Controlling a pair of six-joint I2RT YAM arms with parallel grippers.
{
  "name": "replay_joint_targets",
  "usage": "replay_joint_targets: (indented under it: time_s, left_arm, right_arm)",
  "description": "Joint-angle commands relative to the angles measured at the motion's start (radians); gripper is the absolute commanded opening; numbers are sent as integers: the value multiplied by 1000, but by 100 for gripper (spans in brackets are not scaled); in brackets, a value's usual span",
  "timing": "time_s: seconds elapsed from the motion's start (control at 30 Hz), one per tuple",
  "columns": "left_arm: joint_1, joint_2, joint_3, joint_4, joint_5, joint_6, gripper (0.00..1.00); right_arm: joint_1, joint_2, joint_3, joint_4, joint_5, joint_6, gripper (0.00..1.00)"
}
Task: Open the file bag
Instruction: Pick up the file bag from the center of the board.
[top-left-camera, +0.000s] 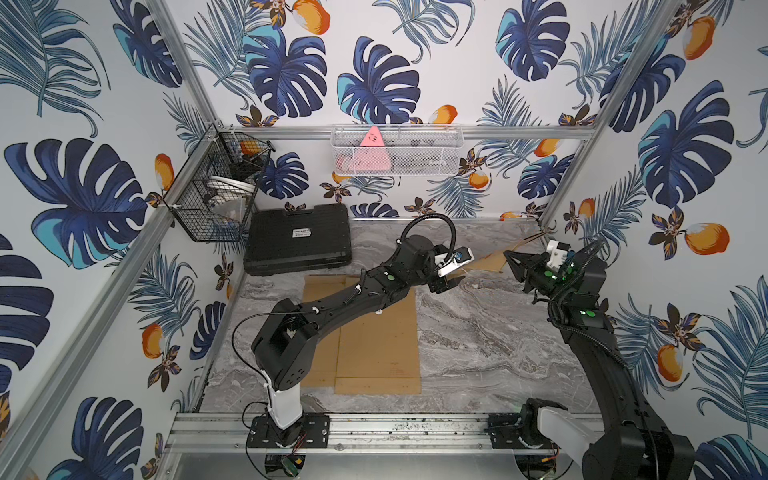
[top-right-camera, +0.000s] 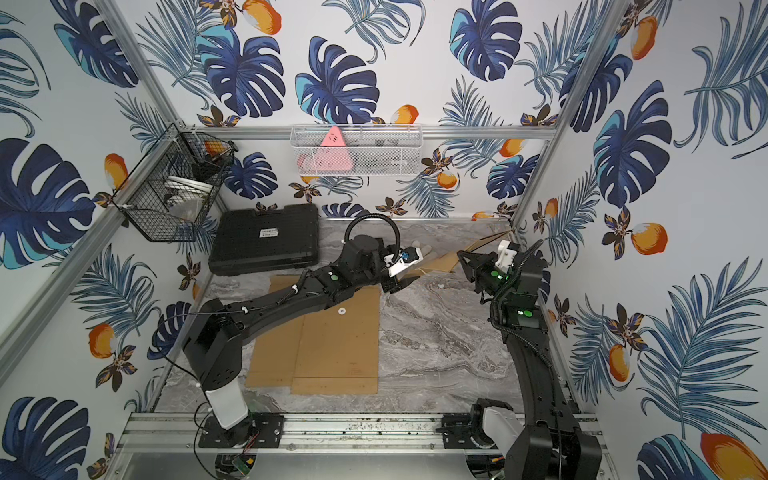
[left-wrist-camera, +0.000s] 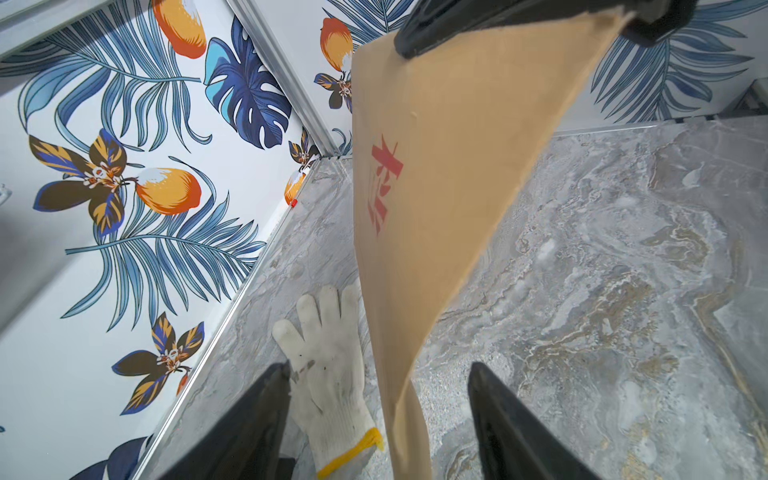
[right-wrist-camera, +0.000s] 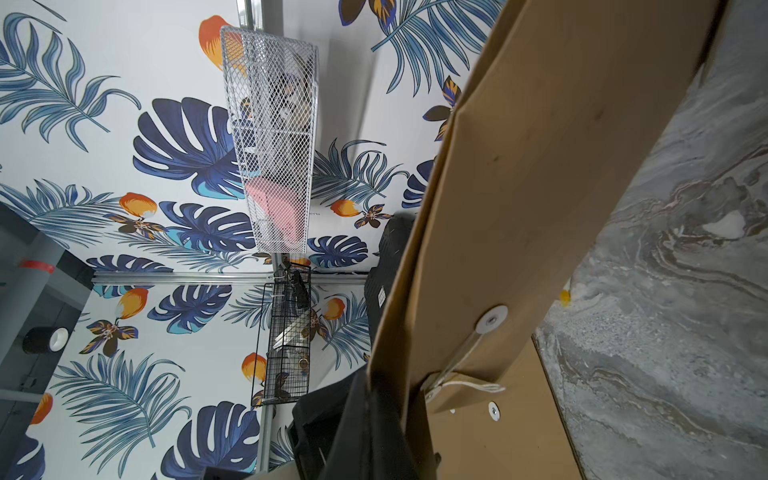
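The file bag (top-left-camera: 488, 262) is a brown paper envelope with red print (left-wrist-camera: 384, 183), held up off the marble table at the back right. My right gripper (top-left-camera: 509, 258) is shut on one edge of it, which shows in the right wrist view (right-wrist-camera: 401, 419). That view also shows the bag's white button disc (right-wrist-camera: 491, 319) and loose string (right-wrist-camera: 467, 384). My left gripper (left-wrist-camera: 379, 368) is open, its two fingers standing on either side of the bag's hanging lower edge (left-wrist-camera: 405, 415) without touching it. In a top view the left gripper (top-right-camera: 400, 285) sits just left of the bag (top-right-camera: 440, 262).
More flat brown envelopes (top-left-camera: 376, 345) lie on the table under the left arm. A white work glove (left-wrist-camera: 328, 374) lies below the left gripper. A black case (top-left-camera: 297, 240) sits at the back left, with a black wire basket (top-left-camera: 214, 189) and a white mesh basket (top-left-camera: 397, 151) on the walls.
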Motion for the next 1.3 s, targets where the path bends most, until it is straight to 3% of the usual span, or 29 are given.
replay_joint_targets:
  time_s: [0.0,0.1,0.33,0.47,0.6,0.7,0.73,0.87,0.93,1.0,1.27]
  left_arm:
    - [0,6,6,-3,-7,41,60]
    - [-2,-4,-28,18,-36,31,48]
    - [-2,-41,-113,54,-69,32,41]
    - [-2,-46,-138,76,-91,25,24]
    - [-2,-51,-136,79,-120,24,0]
    - [-2,-69,-135,66,-147,8,0]
    - [-2,-80,-133,53,-152,3,0]
    - [-1,-146,-93,-97,-155,-40,0]
    - [1,-175,-49,-214,-163,-85,0]
    - [1,-201,2,-324,-186,-165,0]
    - [3,-259,173,-677,-206,-319,0]
  right_arm:
    - [4,-10,-13,59,-14,48,0]
    - [6,-11,-10,76,-19,63,0]
    - [5,-14,5,102,-24,73,0]
    - [7,-14,1,124,-26,89,0]
    - [7,-19,4,106,-24,69,0]
    - [9,-24,4,101,-24,61,0]
    - [9,-26,5,102,-24,57,2]
    - [24,-36,3,95,-7,28,49]
    - [44,-52,4,65,21,-8,61]
    - [74,-73,16,16,67,-57,70]
    - [238,-100,115,-146,266,-250,78]
